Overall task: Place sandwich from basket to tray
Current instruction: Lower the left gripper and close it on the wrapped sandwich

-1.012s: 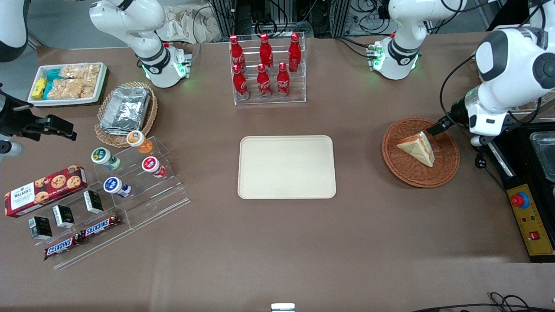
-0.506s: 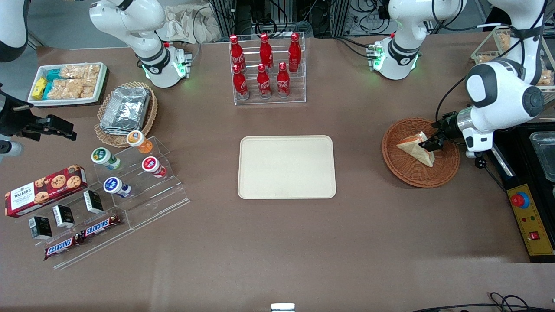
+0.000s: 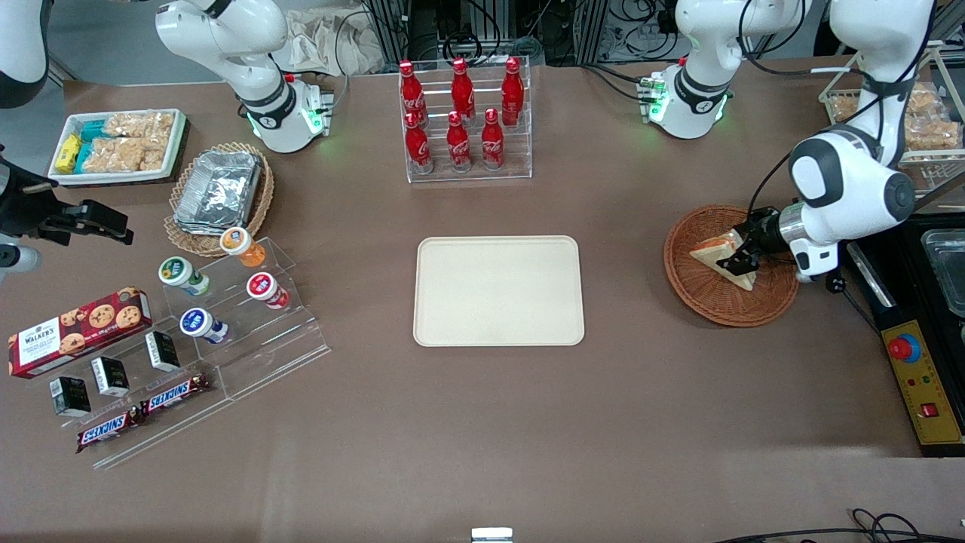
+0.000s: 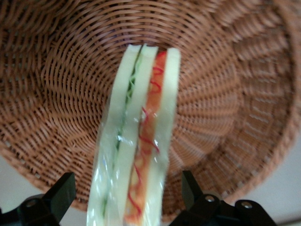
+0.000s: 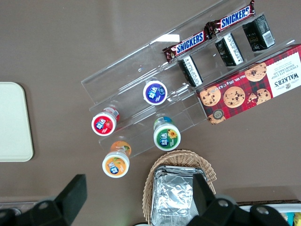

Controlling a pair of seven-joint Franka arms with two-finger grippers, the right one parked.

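Observation:
The sandwich (image 3: 718, 252), a wrapped white-bread wedge with red-orange and green filling (image 4: 141, 155), stands on edge in the reddish-brown wicker basket (image 3: 697, 292) toward the working arm's end of the table. My left gripper (image 3: 740, 255) is open, low over the basket, with one black finger (image 4: 61, 194) on each side of the sandwich and a gap between each finger and the bread. The cream-beige tray (image 3: 498, 291) lies flat at the table's middle, with nothing on it.
A rack of red cola bottles (image 3: 461, 121) stands farther from the front camera than the tray. A black control box with a red button (image 3: 920, 377) sits beside the basket at the table's end. Snack displays (image 3: 188, 332) fill the parked arm's end.
The left arm has lowered over the basket. Its gripper went from above the sandwich to straddling it. The sandwich has not moved.

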